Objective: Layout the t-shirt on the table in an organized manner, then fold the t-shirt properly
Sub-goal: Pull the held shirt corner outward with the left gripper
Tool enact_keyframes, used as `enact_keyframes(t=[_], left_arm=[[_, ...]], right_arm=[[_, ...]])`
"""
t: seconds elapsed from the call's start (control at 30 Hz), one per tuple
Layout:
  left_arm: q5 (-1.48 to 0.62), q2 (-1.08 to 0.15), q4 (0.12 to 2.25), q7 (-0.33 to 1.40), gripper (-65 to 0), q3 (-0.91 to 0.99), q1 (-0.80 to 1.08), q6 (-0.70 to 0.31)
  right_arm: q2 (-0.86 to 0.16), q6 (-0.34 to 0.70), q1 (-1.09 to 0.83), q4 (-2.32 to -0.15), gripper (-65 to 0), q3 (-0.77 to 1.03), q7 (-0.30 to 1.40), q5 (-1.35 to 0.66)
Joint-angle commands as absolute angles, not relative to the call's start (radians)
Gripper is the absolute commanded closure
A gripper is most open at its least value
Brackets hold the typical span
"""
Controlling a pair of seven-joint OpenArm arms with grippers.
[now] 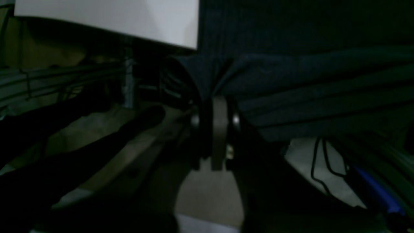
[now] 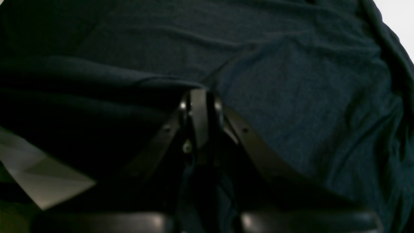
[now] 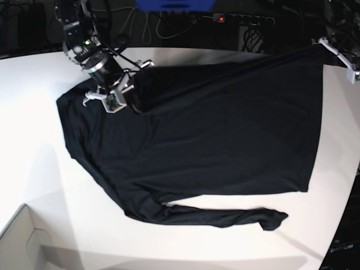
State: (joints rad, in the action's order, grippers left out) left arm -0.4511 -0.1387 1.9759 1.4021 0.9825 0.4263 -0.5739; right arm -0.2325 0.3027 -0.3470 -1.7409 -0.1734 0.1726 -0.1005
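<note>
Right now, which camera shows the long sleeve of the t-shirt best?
The base view: the t-shirt lies spread on the table, its long sleeve stretched along the lower edge. Both wrist views show only dark bunched cloth near each claw; no sleeve can be made out.

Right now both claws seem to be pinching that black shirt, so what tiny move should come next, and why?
Probably pull the two grips slightly apart and lower them. The left gripper and right gripper are both shut on the t-shirt, which hangs taut between them along the far edge of the table, while a sleeve lies loose near the front.
</note>
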Motion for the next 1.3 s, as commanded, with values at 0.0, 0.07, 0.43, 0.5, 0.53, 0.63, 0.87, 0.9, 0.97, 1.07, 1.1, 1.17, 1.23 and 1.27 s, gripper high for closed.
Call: enact_keyframes(t=[0.0, 0.07, 0.43, 0.5, 0.53, 0.63, 0.87, 0.9, 0.97, 1.07, 1.1, 1.17, 1.23, 1.27], left_arm=[[-0.443, -0.157, 1.992, 1.396, -0.1, 1.004, 0.426, -0.575], [-0.441, -0.157, 1.992, 1.396, -0.1, 1.015, 0.392, -0.575], [-0.432, -0.156, 1.980, 1.396, -0.1, 1.013, 0.240, -0.564], [-0.432, -0.156, 1.979, 1.396, -0.1, 1.013, 0.222, -0.564], [-0.432, -0.156, 1.977, 1.396, -0.1, 1.013, 0.208, -0.564], [-0.432, -0.156, 1.937, 1.396, -0.1, 1.013, 0.165, -0.564], [-0.387, -0.154, 1.814, 1.396, -0.1, 1.013, 0.064, -0.564], [-0.367, -0.148, 1.799, 1.396, -0.1, 1.013, 0.045, -0.564], [-0.341, -0.147, 1.770, 1.396, -0.1, 1.013, 0.025, -0.564], [-0.329, -0.147, 1.715, 1.396, -0.1, 1.012, 0.013, -0.565], [-0.329, -0.153, 1.701, 1.391, -0.1, 1.003, 0.008, -0.565], [-0.329, -0.156, 1.681, 1.368, -0.1, 0.997, 0.008, -0.565], [-0.320, -0.156, 1.659, 1.343, -0.1, 0.995, 0.008, -0.564], [-0.315, -0.156, 1.649, 1.333, -0.1, 0.989, 0.008, -0.564]], right_arm=[[-0.239, 0.298, -0.344, -1.762, 0.0, -0.168, 0.143, -0.105], [-0.239, 0.298, -0.344, -1.762, 0.0, -0.168, 0.143, -0.105], [-0.239, 0.298, -0.344, -1.758, 0.0, -0.170, 0.143, -0.105], [-0.239, 0.298, -0.344, -1.758, 0.0, -0.170, 0.143, -0.105], [-0.239, 0.298, -0.343, -1.758, 0.0, -0.170, 0.143, -0.105], [-0.222, 0.298, -0.338, -1.758, 0.0, -0.170, 0.143, -0.104], [-0.213, 0.298, -0.335, -1.756, 0.0, -0.170, 0.143, -0.102], [-0.213, 0.298, -0.334, -1.756, 0.0, -0.170, 0.143, -0.102], [-0.213, 0.298, -0.326, -1.756, 0.0, -0.170, 0.143, -0.102], [-0.213, 0.298, -0.321, -1.755, 0.0, -0.170, 0.148, -0.101], [-0.213, 0.298, -0.320, -1.755, 0.0, -0.168, 0.148, -0.101], [-0.213, 0.298, -0.318, -1.755, 0.0, -0.165, 0.147, -0.101], [-0.213, 0.298, -0.302, -1.755, 0.0, -0.165, 0.150, -0.101], [-0.213, 0.298, -0.298, -1.750, 0.0, -0.166, 0.150, -0.101]])
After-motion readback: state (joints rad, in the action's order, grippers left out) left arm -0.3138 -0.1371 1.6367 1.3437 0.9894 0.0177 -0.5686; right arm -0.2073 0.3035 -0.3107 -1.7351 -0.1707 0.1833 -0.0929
